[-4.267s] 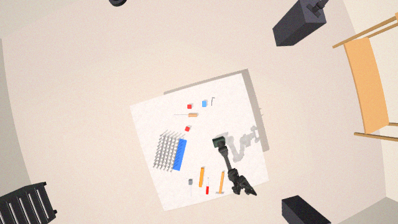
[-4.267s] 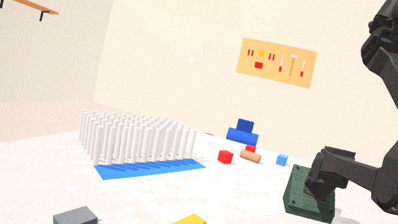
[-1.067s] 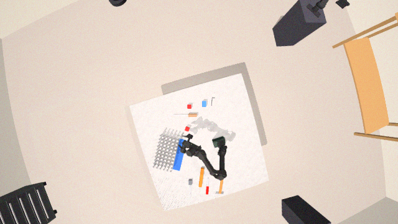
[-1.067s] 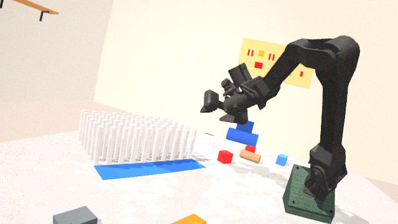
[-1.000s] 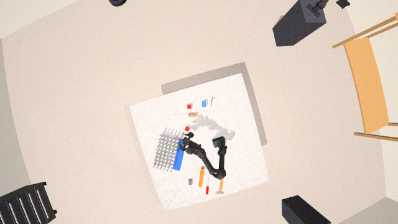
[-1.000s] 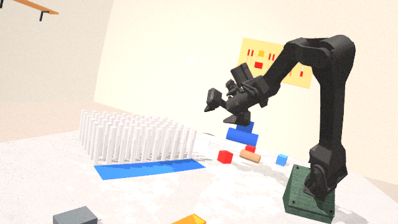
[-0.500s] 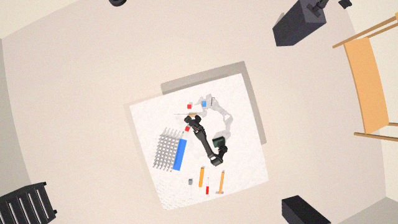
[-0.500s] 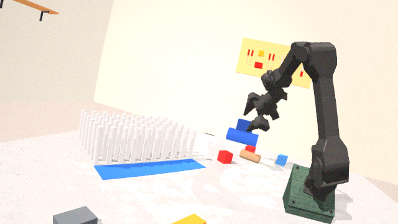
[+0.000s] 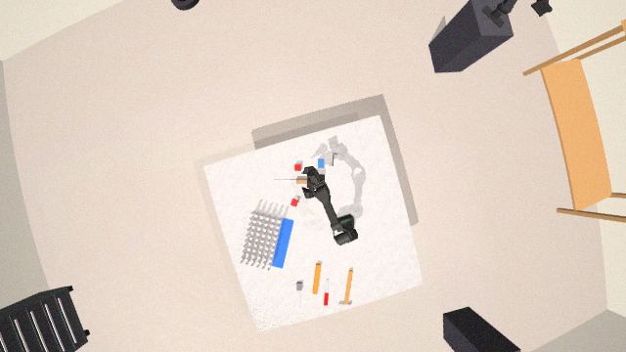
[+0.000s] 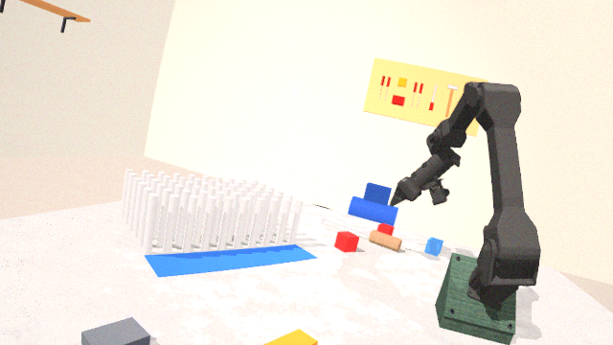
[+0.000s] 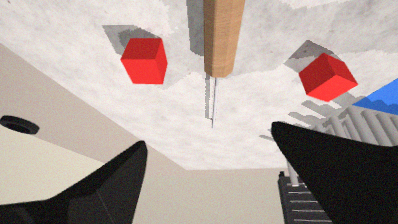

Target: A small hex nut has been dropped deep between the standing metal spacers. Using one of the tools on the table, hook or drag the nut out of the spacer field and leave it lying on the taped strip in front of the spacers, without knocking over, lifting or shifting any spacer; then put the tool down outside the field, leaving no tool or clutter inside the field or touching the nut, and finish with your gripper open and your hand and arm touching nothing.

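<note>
The metal spacers (image 9: 261,237) (image 10: 206,216) (image 11: 367,125) stand upright in dense rows. The blue taped strip (image 9: 283,243) (image 10: 230,262) (image 11: 384,102) lies along their front. The nut cannot be made out. A tool with a wooden handle (image 9: 300,181) (image 10: 385,241) (image 11: 223,40) lies on the table beyond the field's end, its thin shaft (image 11: 214,100) pointing away from the arm. A small dark angled piece (image 9: 334,158) lies farther over, near the blue cube. My gripper (image 9: 305,182) (image 10: 394,203) (image 11: 209,136) is open and empty, raised above the wooden-handled tool.
Red cubes (image 9: 297,167) (image 9: 294,202) (image 11: 145,62) (image 11: 327,77) lie either side of the wooden-handled tool. A blue cube (image 9: 321,162) (image 10: 434,246) lies near. Across the table are a grey block (image 9: 299,285), an orange bar (image 9: 317,279), a red-handled screwdriver (image 9: 326,298) and a hammer (image 9: 348,286).
</note>
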Controlling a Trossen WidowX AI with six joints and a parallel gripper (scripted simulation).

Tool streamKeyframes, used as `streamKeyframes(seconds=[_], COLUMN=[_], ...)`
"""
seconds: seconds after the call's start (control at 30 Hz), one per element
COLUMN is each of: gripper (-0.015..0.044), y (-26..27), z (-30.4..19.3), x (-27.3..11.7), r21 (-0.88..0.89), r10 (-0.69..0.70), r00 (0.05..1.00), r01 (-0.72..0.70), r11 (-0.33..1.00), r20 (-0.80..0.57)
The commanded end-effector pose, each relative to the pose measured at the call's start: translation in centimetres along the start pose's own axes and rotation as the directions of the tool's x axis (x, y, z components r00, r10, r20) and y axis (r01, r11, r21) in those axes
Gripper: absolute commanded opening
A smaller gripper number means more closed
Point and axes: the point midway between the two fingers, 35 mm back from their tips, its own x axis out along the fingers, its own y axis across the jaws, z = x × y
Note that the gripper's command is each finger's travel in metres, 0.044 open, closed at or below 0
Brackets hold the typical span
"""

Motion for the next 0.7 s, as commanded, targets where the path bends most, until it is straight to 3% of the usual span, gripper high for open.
streamKeyframes(seconds=[0.0, 0.47, 0.67], gripper=[0.0440, 0.0440, 0.0282], y=[-1.38, -1.55, -1.55], z=[2.35, 2.40, 2.40], x=[3.65, 3.88, 3.88], r21=[0.030, 0.024, 0.024], r10=[-0.033, -0.032, -0.032], r00=[0.999, 0.999, 0.999], r01=[0.032, 0.031, 0.031], r11=[0.999, 0.999, 0.999], r20=[0.020, 0.023, 0.023])
